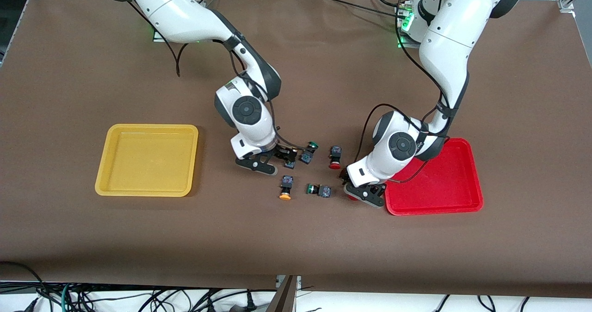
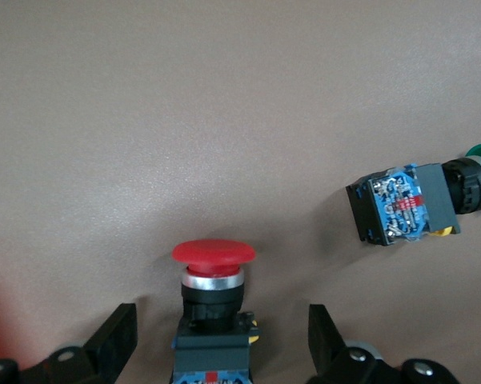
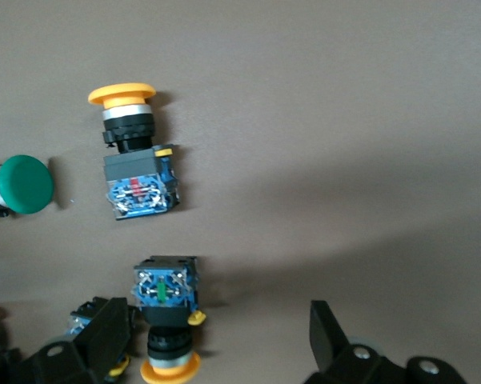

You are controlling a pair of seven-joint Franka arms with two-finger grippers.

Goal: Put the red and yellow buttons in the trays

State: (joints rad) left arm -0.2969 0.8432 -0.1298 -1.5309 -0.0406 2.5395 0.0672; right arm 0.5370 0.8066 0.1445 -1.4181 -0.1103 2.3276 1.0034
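Red plastic caps top two of the small push-button switches lying on the brown worktop. One red button (image 2: 212, 300) lies between the spread fingers of the left tool (image 2: 220, 352), just beside the red tray (image 1: 434, 178); in the front view only a sliver of its cap shows under that tool (image 1: 358, 192). The jaws stand wide on either side of the switch body and do not yet touch it. The second red button (image 1: 335, 157) lies a little farther from the front camera, toward the middle of the worktop.

One yellow button (image 1: 286, 187) lies on its side near the middle. Another yellow button (image 3: 166, 320) sits between the fingers of the right tool (image 3: 216, 352), whose jaws are also wide and holding nothing. Two green-capped buttons, one (image 1: 318, 190) nearer the front camera and one (image 1: 309, 151) beside the right tool, lie among them and are not wanted.

Each switch looks light, rigid and hard-shelled. The domed cap is smooth and likely to slip, so the squarish dark body below the cap seems the surer place to pinch.

The red tray lies toward the left arm's end. The yellow tray (image 1: 148, 159) lies toward the right arm's end, well apart from the buttons. Both trays hold nothing.
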